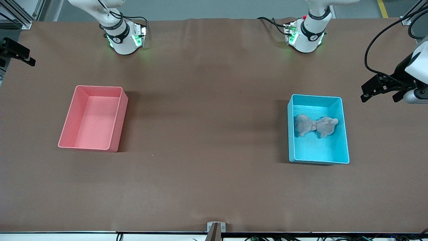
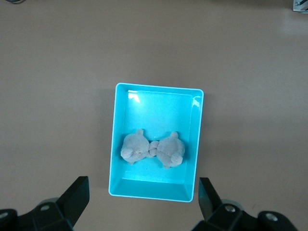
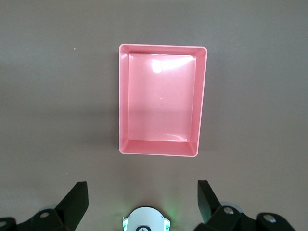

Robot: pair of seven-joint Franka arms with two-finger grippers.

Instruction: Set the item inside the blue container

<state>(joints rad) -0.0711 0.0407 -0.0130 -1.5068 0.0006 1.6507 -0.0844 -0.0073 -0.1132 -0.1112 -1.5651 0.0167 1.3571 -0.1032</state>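
The blue container (image 1: 344, 147) (image 2: 117, 144) stands on the brown table toward the left arm's end. Two grey plush items (image 1: 303, 124) (image 1: 327, 126) lie side by side in it, touching; the left wrist view shows them too (image 2: 134, 148) (image 2: 171, 150). My left gripper (image 2: 144, 190) (image 1: 383, 91) hangs high over the table by the container, open, with nothing between its fingers. My right gripper (image 3: 143, 192) hangs high over the table between its arm's base and the pink bin, open and empty. It shows only partly at the front view's edge (image 1: 16, 52).
A pink-red bin (image 1: 68, 125) (image 3: 123, 96) of the same size stands empty toward the right arm's end. The two arm bases (image 1: 123, 38) (image 1: 306, 35) stand along the table's edge farthest from the front camera. Brown tabletop (image 1: 207, 134) lies between the bins.
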